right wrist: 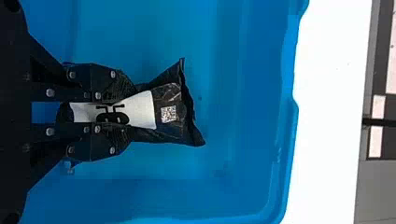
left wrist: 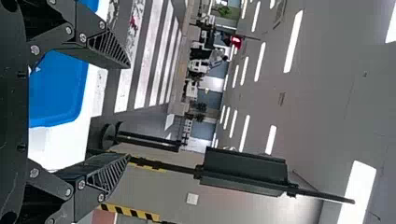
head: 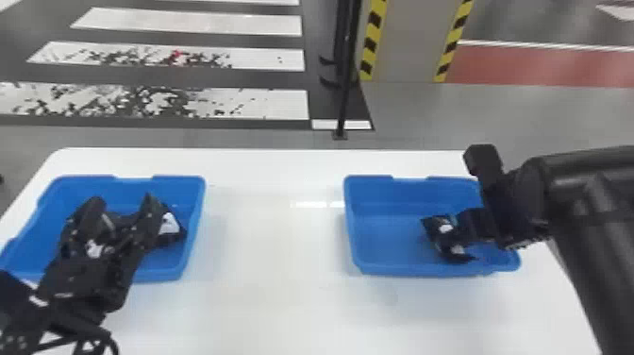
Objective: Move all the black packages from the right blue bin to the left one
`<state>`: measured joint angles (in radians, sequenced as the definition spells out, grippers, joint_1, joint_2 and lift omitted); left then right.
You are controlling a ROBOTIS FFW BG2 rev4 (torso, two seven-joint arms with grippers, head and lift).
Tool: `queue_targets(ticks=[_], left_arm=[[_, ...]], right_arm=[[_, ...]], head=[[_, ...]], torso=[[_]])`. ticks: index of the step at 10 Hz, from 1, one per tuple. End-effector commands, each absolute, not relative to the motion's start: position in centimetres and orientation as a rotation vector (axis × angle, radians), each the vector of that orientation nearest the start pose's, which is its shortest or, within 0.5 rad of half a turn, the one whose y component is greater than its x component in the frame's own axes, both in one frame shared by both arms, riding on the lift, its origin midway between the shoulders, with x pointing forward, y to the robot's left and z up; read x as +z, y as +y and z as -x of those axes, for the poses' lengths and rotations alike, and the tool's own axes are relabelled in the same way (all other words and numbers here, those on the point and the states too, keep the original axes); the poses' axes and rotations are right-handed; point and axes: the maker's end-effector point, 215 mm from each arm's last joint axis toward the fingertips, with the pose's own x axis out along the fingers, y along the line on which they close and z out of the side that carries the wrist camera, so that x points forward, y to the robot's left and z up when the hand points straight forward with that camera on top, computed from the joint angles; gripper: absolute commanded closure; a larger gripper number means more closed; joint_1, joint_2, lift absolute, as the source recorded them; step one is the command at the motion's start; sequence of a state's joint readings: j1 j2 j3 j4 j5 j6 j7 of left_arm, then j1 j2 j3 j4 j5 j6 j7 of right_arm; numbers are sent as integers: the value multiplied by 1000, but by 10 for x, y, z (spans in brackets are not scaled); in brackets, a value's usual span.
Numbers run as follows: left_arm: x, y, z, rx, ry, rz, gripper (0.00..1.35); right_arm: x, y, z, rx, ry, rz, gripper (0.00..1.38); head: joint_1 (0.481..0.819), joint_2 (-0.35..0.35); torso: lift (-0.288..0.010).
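Lot: one black package [head: 442, 241], right blue bin [head: 377, 226].
I have my right gripper's [head: 456, 231] jaws pinched on it; my left gripper's [head: 121, 202] jaws gape over the left blue bin [head: 192, 226].

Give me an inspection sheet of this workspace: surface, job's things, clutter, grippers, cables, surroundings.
Surface: white table, carrying both bins.
Left blue bin: holds black packages with white labels, partly hidden behind the gripper; count unclear.
Right blue bin: one black package with a white label seen, at the gripper.
Clutter: nothing seen.
Left gripper: fingers apart, over the left blue bin.
Right gripper: fingers closed on the package's two sides.
Cables: black cable-like loops beside the left arm; type uncertain.
Surroundings: grey floor with white stripes, black pole, pillar with yellow-and-black edges.
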<state>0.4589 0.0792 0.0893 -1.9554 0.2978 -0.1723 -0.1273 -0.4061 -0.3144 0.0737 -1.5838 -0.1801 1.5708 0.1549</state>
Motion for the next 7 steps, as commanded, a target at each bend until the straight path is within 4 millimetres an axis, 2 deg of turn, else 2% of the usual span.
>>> queue_targets(ticks=[1,2,3,5,7], left_arm=[[-306,271,-454,-51,-129,178,397],[-304,271,-454,-51,-134,175,397],[-305,270,-454,-51,-133,176,397],[-301,269,-453,-49,-147,180,397],[-296,267,-453,-48,-168,191,397]], right_arm=[[-462,-300,-503,116,1143,24,1050],[-473,-292,-487,148,1159,-15,1050],[-473,-280,-509,207,1042,-53,1050],[-448,-266,-552,292,787,-102,1050],[-408,-242,-579,390,576,-132,1050]], head=[[695,-61],[695,-47],[695,-32],[695,-2],[695,10]], torso=[[-140],[-140],[-140],[-140],[-140]])
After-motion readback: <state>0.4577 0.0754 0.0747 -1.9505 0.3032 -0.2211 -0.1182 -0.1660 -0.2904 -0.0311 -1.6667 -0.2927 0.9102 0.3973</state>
